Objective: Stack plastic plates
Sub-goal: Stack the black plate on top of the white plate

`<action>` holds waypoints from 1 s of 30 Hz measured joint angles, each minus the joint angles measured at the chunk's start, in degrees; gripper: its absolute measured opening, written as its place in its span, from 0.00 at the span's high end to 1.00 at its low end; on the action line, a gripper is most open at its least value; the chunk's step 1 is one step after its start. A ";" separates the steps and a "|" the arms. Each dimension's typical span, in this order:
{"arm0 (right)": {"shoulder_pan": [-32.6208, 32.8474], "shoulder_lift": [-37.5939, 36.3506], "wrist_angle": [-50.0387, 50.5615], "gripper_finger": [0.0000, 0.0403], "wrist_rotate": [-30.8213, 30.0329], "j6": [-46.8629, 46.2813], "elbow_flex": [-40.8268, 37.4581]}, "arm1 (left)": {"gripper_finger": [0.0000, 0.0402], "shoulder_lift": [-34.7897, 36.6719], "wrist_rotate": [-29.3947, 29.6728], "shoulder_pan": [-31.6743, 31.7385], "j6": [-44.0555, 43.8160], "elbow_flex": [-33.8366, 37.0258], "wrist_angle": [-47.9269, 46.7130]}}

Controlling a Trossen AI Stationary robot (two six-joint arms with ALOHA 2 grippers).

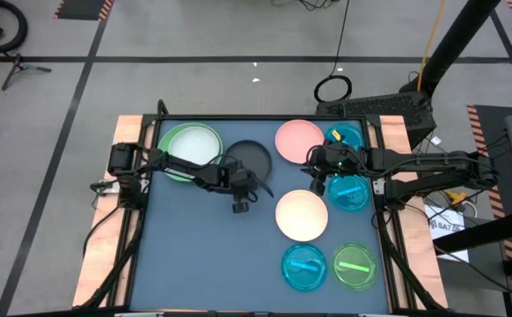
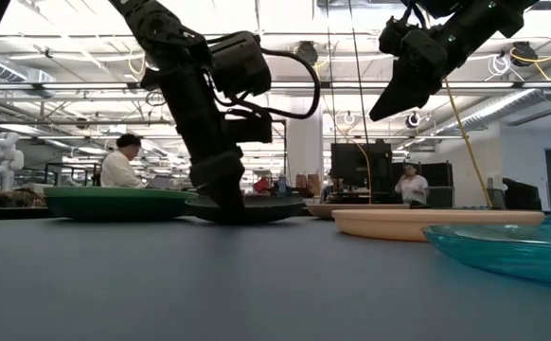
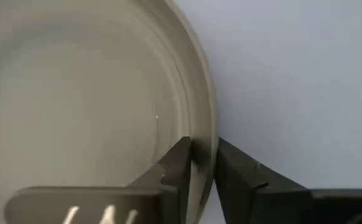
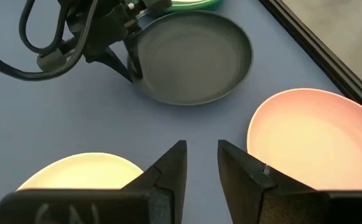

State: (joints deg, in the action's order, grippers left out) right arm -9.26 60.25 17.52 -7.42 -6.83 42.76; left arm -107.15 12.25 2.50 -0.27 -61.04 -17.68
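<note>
Left gripper (image 3: 201,163): you see it pinching the grey plate's (image 3: 94,93) rim.
Right gripper (image 4: 201,165): fingers slightly apart, holding nothing, above the table (image 4: 56,112).
Writing: none you can read.

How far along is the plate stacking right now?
Barely started. Done: a white plate sits inside the green plate at the back left. In hand: the left pincer straddles the rim of the dark grey plate. Left: the pink plate, cream plate, three blue plates and lime plate lie separately. The right pincer hangs empty above them.
</note>
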 joint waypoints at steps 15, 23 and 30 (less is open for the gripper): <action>-0.01 0.00 0.76 0.79 0.02 -0.02 0.00 | 0.97 0.24 0.45 -3.98 -0.66 -11.18 -14.46; -0.01 0.00 0.81 0.79 0.02 -0.02 0.01 | 0.97 0.36 5.62 -6.37 -1.44 -20.26 -28.52; -0.02 0.00 0.81 0.79 0.02 -0.02 0.00 | 0.97 1.59 9.32 -6.57 -2.04 -22.51 -39.08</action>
State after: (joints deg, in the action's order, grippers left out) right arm -9.28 60.25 18.33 -7.40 -6.85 42.76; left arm -105.55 21.57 -4.07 -2.31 -83.55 -56.76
